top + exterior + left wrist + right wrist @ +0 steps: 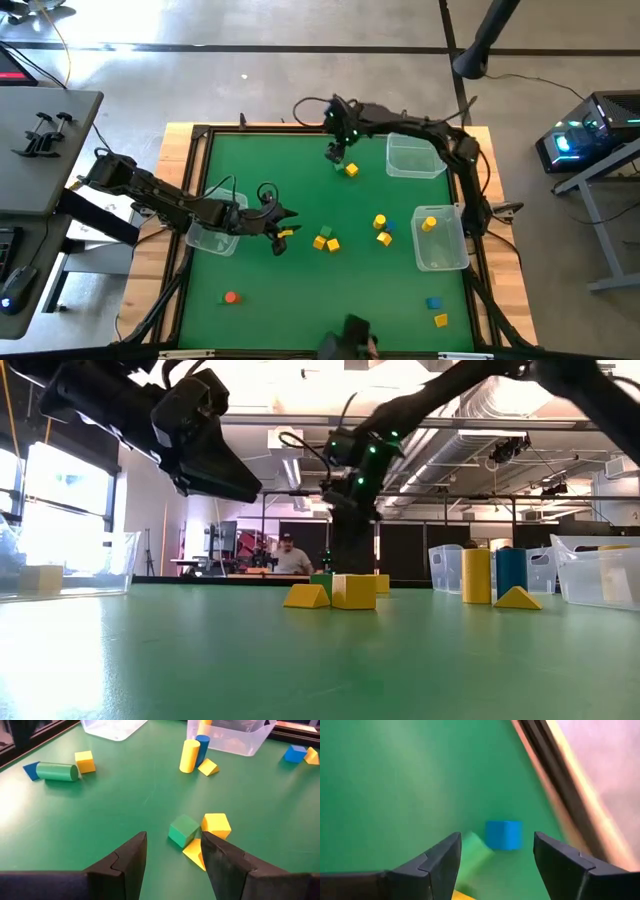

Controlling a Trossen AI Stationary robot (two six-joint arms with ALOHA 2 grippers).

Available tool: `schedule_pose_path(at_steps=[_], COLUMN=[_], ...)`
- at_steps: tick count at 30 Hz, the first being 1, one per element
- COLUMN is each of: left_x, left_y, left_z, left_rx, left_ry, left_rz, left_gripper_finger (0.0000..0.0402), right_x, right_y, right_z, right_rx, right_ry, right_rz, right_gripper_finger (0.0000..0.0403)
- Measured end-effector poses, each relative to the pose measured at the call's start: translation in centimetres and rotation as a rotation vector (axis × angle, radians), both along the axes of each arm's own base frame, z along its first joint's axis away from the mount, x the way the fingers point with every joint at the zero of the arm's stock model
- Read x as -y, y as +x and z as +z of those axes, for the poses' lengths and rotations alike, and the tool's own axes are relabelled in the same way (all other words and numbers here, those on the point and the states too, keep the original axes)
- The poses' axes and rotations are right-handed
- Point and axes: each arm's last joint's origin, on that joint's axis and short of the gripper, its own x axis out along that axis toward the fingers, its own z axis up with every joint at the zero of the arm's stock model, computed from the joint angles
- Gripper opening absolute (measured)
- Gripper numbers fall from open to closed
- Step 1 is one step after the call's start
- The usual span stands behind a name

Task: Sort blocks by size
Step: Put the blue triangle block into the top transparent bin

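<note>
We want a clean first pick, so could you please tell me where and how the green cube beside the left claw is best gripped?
Grip the small green cube across its two free flat sides, coming straight down. Its other side touches the yellow cube and a yellow wedge, so the open left claw should avoid that side.

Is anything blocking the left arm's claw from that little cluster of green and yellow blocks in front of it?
Nothing visible. The left end effector is open, with only bare green table between its fingers and the small green cube, yellow cube and flat yellow wedge clustered just ahead.
</note>
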Motion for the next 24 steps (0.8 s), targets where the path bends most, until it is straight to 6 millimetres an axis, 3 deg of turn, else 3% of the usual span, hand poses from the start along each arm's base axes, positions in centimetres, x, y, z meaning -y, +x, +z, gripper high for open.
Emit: schedule_pose_path(at_steps=[5, 9, 16, 24], left_x=[0.0, 0.0, 0.1, 0.1], left_y=[0.0, 0.0, 0.0, 0.0], left_z=[0.0, 0.0, 0.0, 0.0], left_rx=[-0.002, -0.002, -0.006, -0.009], left_ry=[0.019, 0.019, 0.031, 0.041], left_rz=[-0.011, -0.009, -0.022, -0.027], left_gripper_finger=[0.0172, 0.0172, 0.0172, 0.0172], right_x=[1.3, 1.6, 1.6, 1.9], right_y=[1.3, 2.3, 2.5, 3.2], right_z=[2.3, 1.3, -2.4, -5.0], right_rx=[-0.173, -0.278, -0.547, -0.573], right_ry=[-0.198, -0.261, -0.225, -0.226], right_rz=[0.494, 0.809, 1.004, 1.086], right_gripper_finger=[0.0233, 0.0222, 0.0216, 0.0215])
